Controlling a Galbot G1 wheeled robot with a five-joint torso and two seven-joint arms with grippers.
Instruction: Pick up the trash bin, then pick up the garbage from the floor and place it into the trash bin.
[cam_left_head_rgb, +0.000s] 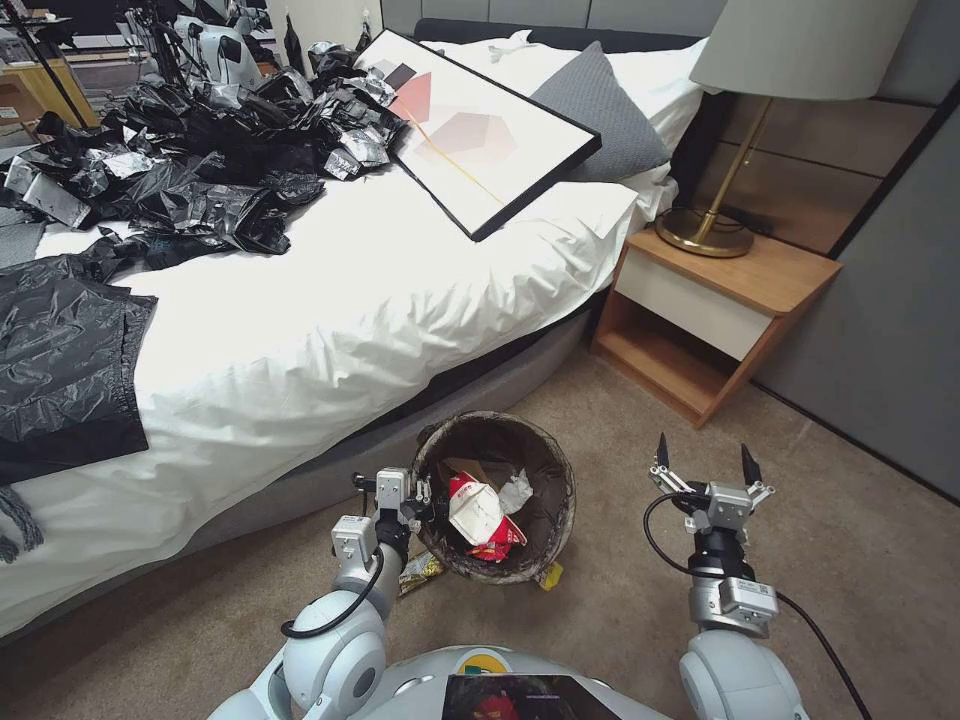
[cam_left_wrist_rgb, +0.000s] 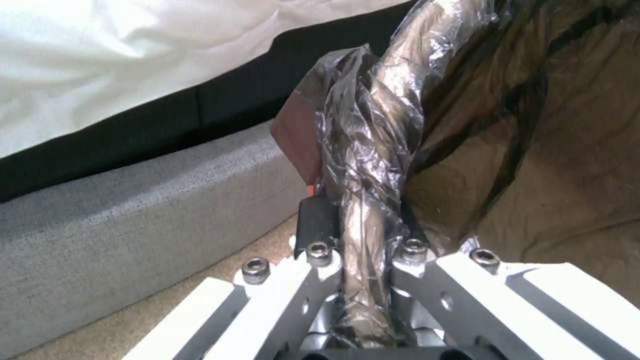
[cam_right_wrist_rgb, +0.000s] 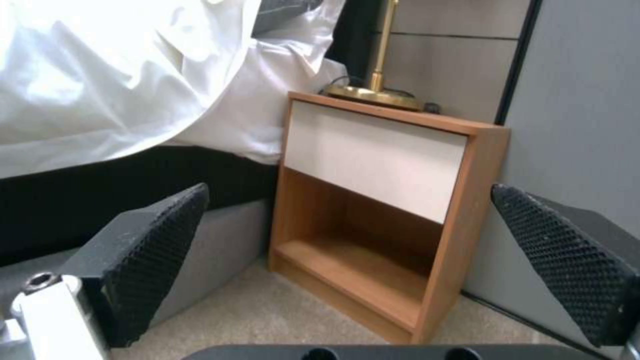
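The trash bin (cam_left_head_rgb: 556, 476), round and lined with a dark bag, sits tilted beside the bed with its mouth toward me. My left gripper (cam_left_head_rgb: 425, 497) is shut on its near-left rim. In the left wrist view the gripper (cam_left_wrist_rgb: 363, 235) clamps the crinkled bag-covered rim (cam_left_wrist_rgb: 373, 150). Garbage lies inside the bin: a crushed red-and-white cup (cam_left_head_rgb: 475, 510), a white tissue (cam_left_head_rgb: 516, 492) and tan paper. Two yellow-gold wrappers lie on the carpet, one under the bin's near edge (cam_left_head_rgb: 420, 572) and one at its right (cam_left_head_rgb: 549, 576). My right gripper (cam_left_head_rgb: 705, 462) (cam_right_wrist_rgb: 348, 192) hangs open and empty to the bin's right.
The white bed (cam_left_head_rgb: 330, 300) carries crinkled black bags (cam_left_head_rgb: 190, 150) and a framed picture (cam_left_head_rgb: 480, 130). A wooden nightstand (cam_left_head_rgb: 715, 310) with a brass lamp (cam_left_head_rgb: 705, 230) stands at the right, against the grey wall. Bare carpet (cam_left_head_rgb: 860, 560) spreads around the right arm.
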